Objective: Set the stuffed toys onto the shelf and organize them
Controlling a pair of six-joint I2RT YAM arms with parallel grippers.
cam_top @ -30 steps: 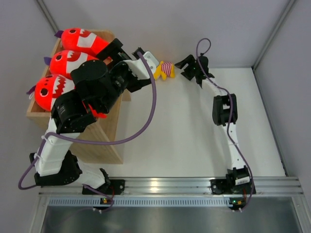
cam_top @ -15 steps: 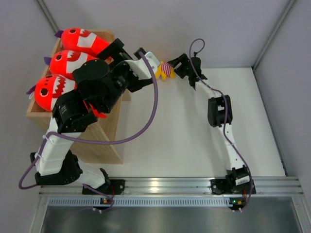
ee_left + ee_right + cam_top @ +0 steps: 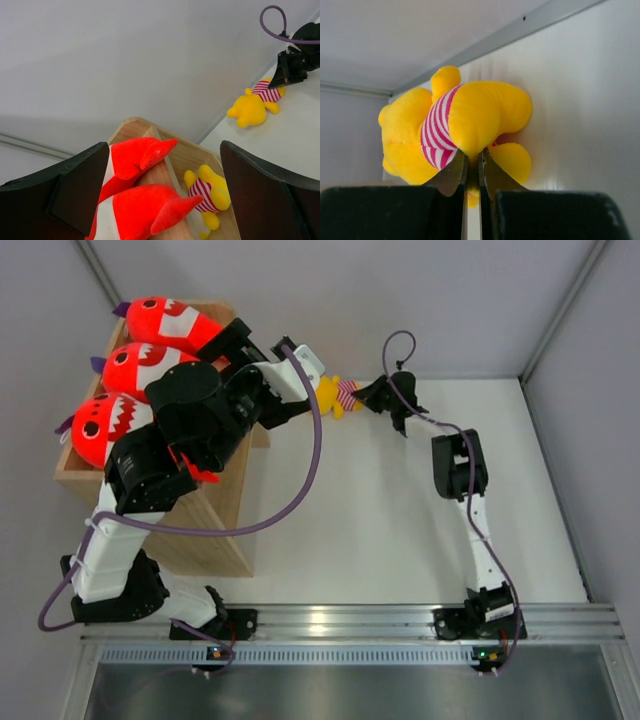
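Three red sharks (image 3: 150, 320) (image 3: 140, 365) (image 3: 105, 425) lie side by side on top of the wooden shelf (image 3: 215, 530). On the white table to the right of the shelf lies a yellow striped toy (image 3: 335, 395). My right gripper (image 3: 368, 395) is shut on it, and the right wrist view shows the jaws (image 3: 473, 157) pinching its yellow plush (image 3: 480, 112). Over the shelf my left gripper (image 3: 164, 150) hangs wide open and holds nothing. Below it are two red shark tails (image 3: 145, 155) and a second yellow toy (image 3: 210, 192) inside a shelf compartment.
Grey walls close in the table at the back and the right. The left arm's bulky black links (image 3: 190, 430) hang over the shelf's front part. A purple cable (image 3: 310, 470) loops out over the table beside the shelf.
My right gripper moved left to the yellow toy on the table and closed on it, and the toy shifted slightly to the front. The left arm has stayed still.
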